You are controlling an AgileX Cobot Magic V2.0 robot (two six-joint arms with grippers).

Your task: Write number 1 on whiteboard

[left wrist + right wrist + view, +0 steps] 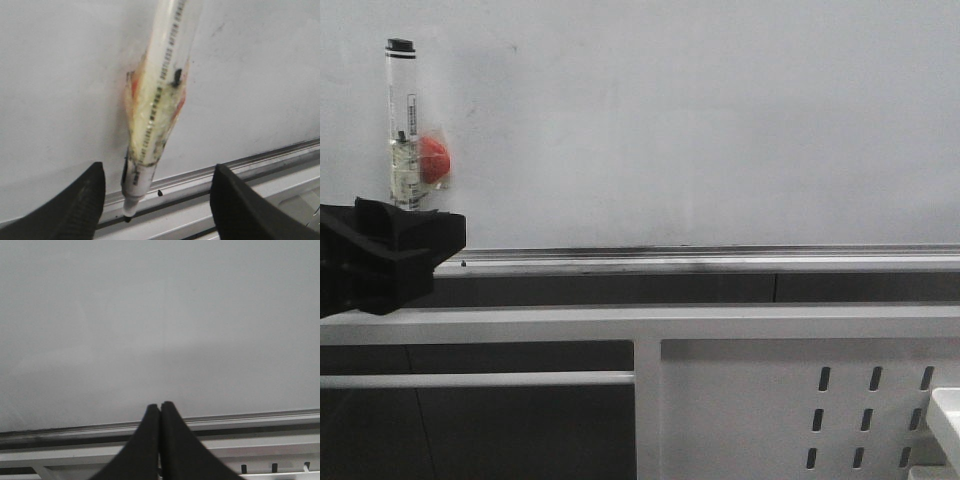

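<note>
The whiteboard (700, 120) fills the back of the front view, and the number 1 is not yet written on it. A white marker pen (402, 130) stands upright against the board at the far left, wrapped in clear tape with a red patch (434, 160). In the left wrist view the marker (155, 100) points its black tip (128, 218) down at the silver tray rail (260, 160). My left gripper (159, 170) is open, one finger on each side of the marker's lower end without touching it. My right gripper (160, 406) is shut on nothing, facing bare board (160, 315).
The silver tray rail (720, 262) runs along the board's lower edge. Below it is a white perforated metal frame (800, 400) with a horizontal bar (470, 379). A small black speck (159, 192) lies on the rail near the marker tip.
</note>
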